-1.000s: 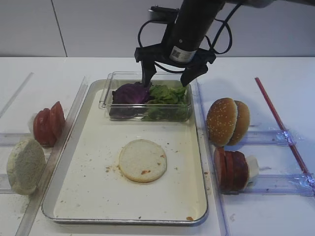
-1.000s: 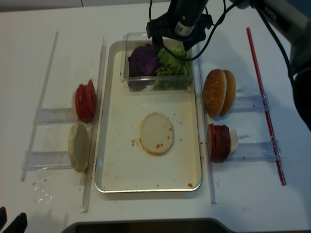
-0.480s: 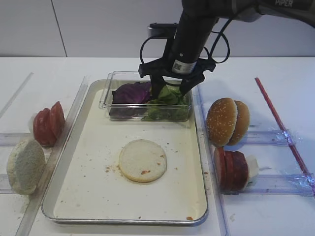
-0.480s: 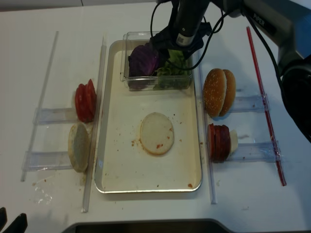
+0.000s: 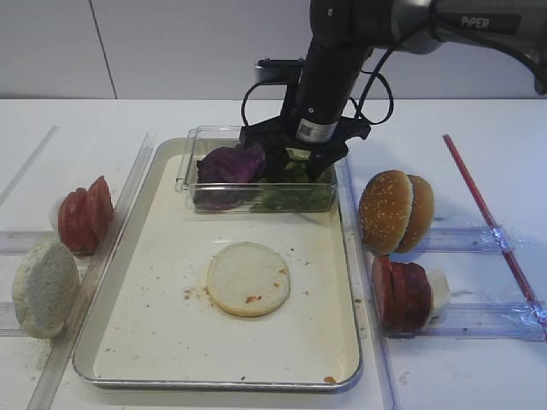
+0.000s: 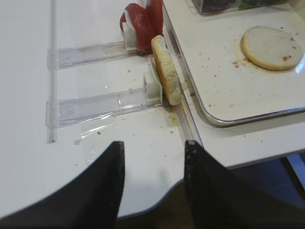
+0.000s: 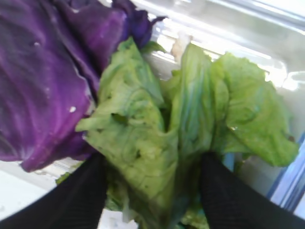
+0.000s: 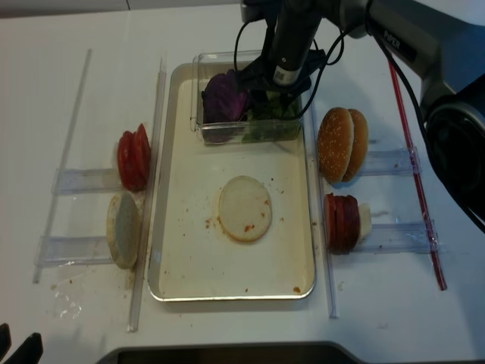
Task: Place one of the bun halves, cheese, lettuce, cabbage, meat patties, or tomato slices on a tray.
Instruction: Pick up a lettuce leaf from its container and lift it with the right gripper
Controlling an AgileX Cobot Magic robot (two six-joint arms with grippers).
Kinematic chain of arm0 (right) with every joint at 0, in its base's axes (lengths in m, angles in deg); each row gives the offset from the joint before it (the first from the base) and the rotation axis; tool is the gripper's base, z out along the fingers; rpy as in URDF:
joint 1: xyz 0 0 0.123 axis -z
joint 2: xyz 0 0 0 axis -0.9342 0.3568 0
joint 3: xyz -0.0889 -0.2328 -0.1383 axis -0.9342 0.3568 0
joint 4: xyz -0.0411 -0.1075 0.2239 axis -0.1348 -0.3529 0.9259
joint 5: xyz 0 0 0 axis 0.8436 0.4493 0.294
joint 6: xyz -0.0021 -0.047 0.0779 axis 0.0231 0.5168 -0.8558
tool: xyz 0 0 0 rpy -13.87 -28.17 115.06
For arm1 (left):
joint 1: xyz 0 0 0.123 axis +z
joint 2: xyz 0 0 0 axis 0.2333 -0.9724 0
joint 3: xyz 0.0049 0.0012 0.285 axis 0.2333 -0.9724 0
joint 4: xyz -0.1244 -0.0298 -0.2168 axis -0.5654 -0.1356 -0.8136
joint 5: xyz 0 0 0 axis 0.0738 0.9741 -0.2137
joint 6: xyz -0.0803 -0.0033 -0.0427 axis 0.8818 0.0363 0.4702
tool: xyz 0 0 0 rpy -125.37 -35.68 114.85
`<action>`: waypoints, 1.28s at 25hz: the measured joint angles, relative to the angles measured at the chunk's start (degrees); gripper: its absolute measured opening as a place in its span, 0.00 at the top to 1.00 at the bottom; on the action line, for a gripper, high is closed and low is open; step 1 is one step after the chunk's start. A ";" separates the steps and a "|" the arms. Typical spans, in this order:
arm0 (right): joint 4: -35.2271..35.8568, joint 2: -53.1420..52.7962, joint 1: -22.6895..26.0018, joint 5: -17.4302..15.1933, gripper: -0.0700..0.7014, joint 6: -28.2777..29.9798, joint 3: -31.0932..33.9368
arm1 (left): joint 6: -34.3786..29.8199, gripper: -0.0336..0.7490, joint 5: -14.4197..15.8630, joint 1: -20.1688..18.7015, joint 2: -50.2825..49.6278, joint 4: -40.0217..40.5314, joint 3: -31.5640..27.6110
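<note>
My right gripper (image 7: 152,160) reaches down into a clear plastic box (image 5: 190,147) at the far end of the silver tray (image 5: 162,316). Its black fingers (image 7: 86,191) press both sides of a bunched green lettuce (image 7: 157,138) leaf. Purple cabbage (image 5: 226,164) lies just to the left in the same box. One pale bun half (image 5: 248,278) lies flat on the tray. Tomato slices (image 5: 84,215) and another pale bun half (image 5: 44,289) stand left of the tray. Sesame buns (image 5: 393,211) and meat patties (image 5: 400,293) stand on the right. I see no cheese. My left gripper (image 6: 153,145) hangs open and empty.
Clear acrylic rails (image 5: 128,205) run along both sides of the tray, and holders (image 6: 95,102) carry the food. A red rod (image 5: 479,201) lies at the far right. The table's front edge (image 6: 214,167) is right below my left gripper. Crumbs speckle the tray.
My right gripper has dropped from above the box into the lettuce. Its fingers have drawn in from wide open onto the leaf. The box has shifted slightly.
</note>
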 joint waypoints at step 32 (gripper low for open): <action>-3.00 -1.81 0.00 -8.68 0.81 -1.75 -11.29 | 0.00 0.59 0.00 0.00 0.00 0.00 0.00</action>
